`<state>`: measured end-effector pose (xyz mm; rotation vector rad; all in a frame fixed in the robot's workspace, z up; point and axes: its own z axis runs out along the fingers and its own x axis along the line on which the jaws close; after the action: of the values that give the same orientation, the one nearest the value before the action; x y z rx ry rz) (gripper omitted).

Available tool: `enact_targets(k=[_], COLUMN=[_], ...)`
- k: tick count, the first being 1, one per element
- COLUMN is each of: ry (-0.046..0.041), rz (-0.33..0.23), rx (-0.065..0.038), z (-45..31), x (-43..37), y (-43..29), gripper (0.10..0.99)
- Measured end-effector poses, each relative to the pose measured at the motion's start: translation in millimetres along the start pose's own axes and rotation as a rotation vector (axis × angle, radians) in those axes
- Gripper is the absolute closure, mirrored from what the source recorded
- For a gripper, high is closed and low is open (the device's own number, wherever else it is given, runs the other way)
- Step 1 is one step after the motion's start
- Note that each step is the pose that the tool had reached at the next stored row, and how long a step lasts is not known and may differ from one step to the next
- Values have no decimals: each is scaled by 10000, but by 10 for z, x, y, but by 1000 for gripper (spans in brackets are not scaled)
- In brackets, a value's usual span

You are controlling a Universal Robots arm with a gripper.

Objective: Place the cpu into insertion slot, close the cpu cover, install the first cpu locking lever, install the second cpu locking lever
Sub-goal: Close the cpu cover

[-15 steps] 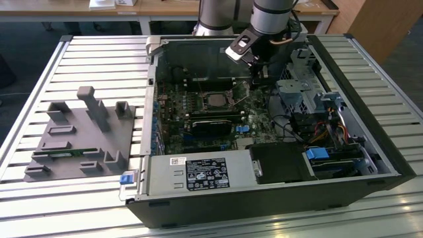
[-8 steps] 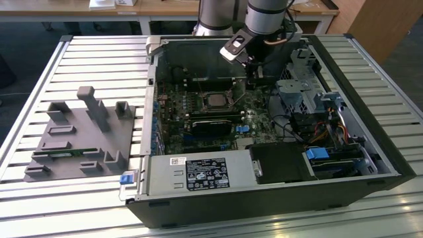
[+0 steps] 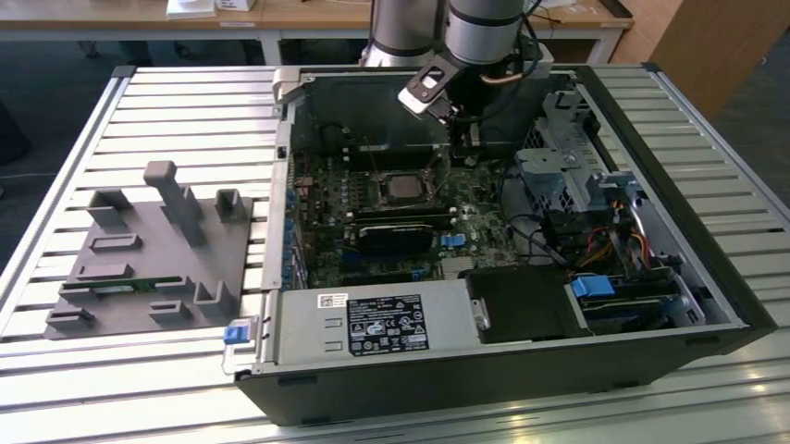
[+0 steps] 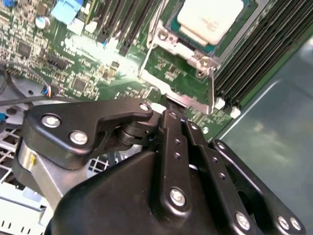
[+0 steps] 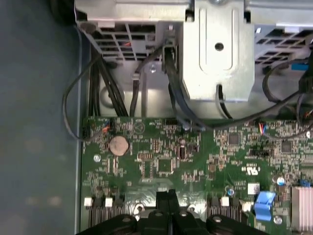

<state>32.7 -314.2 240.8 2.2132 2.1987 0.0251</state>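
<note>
The cpu [image 4: 210,19], a pale square chip, lies flat in the insertion slot [image 3: 401,188] on the green motherboard, with the slot's silver rim [image 4: 182,46] around it. The cpu cover [image 4: 178,95], a thin silver frame with a window, stands tilted up on the side of the slot nearest my gripper, and green board shows through the window. My gripper [image 4: 168,115] is shut with nothing between its fingers. Its tips are right at the raised cover's edge; I cannot tell whether they touch it. In the exterior view the gripper [image 3: 467,150] hangs just to the right of the slot, a little toward the back.
The open computer case [image 3: 691,277] walls in the board. A drive cage [image 5: 215,49] and black cables [image 5: 137,88] lie close beside the arm. Black memory slots [image 3: 395,231] and a power supply [image 3: 370,324] sit in front. A grey fixture [image 3: 148,250] stands on the slatted table.
</note>
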Motion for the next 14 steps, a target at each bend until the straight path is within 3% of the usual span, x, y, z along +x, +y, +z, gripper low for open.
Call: enact_targets(k=[6,14], ry=[2,3], rz=[1,0], rx=[0,-1], z=[-1,-1], x=[0,0], y=[-59,-77], gripper=[980,980])
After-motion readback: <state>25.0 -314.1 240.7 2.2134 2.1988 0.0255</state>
